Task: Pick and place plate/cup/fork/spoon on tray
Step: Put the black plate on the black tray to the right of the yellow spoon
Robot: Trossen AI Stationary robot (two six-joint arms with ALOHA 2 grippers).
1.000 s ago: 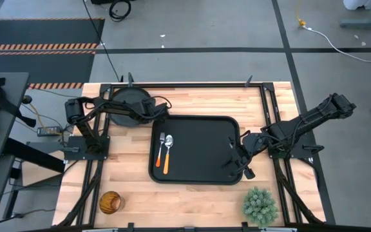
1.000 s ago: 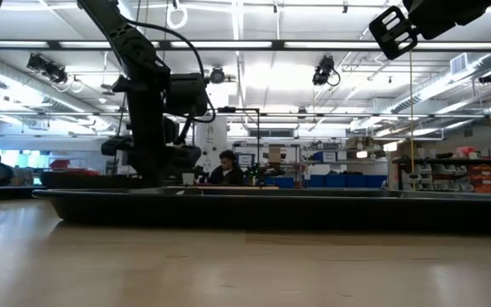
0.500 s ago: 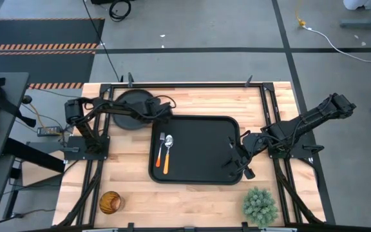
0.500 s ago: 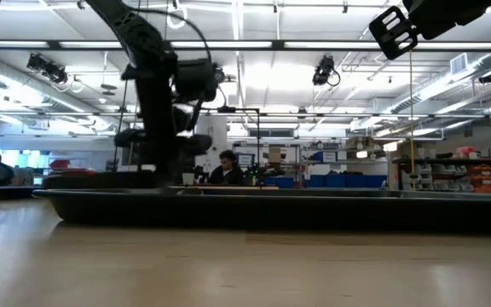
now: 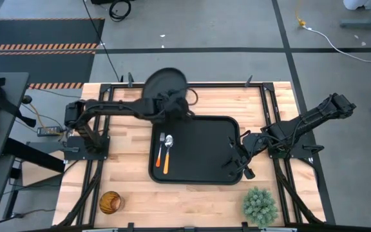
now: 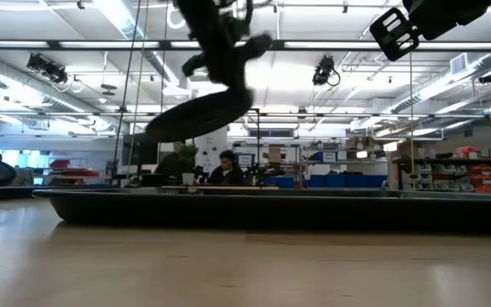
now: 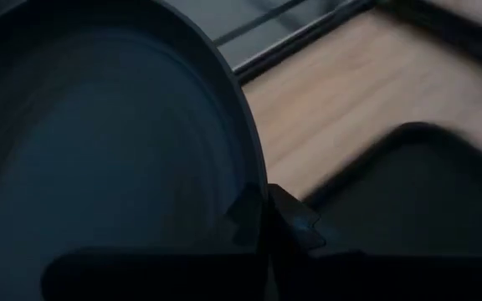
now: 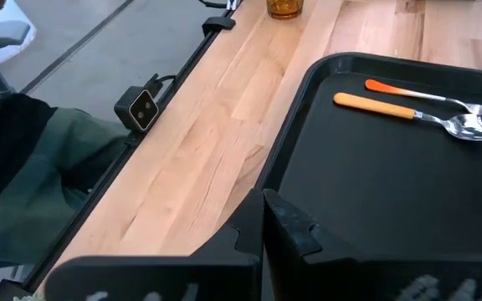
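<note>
My left gripper [image 5: 170, 98] is shut on the round black plate [image 5: 166, 82], held in the air just beyond the tray's far left corner. The low view shows the plate [image 6: 196, 117] tilted well above the tray [image 6: 314, 209]. The black tray [image 5: 195, 118] lies mid-table with the fork [image 5: 161, 147] and spoon [image 5: 167, 152] side by side on its left part. The amber cup [image 5: 110, 202] stands on the table at the near left. My right gripper [image 5: 240, 166] is shut and holds nothing, above the tray's right rim [image 8: 325, 63]. My left gripper pinches the plate's rim [image 7: 253, 171] between its two fingers, on the edge nearest the tray. One finger lies on the plate's inner face, the other on its outer face. The plate is lifted clear and tilted, slanting down away from the fingers [image 6: 228, 68].
A green spiky plant [image 5: 259, 205] stands at the table's near right corner. Black frame rails run along the table's far edge [image 5: 192, 84] and sides. The tray's middle and right part [image 5: 205, 151] are bare. A person sits in the room behind [image 6: 227, 168].
My left gripper has lifted the plate off the table's far left part and carried it up and to the right, toward the tray's far left corner. The plate, flat on the table before, now hangs tilted in the air.
</note>
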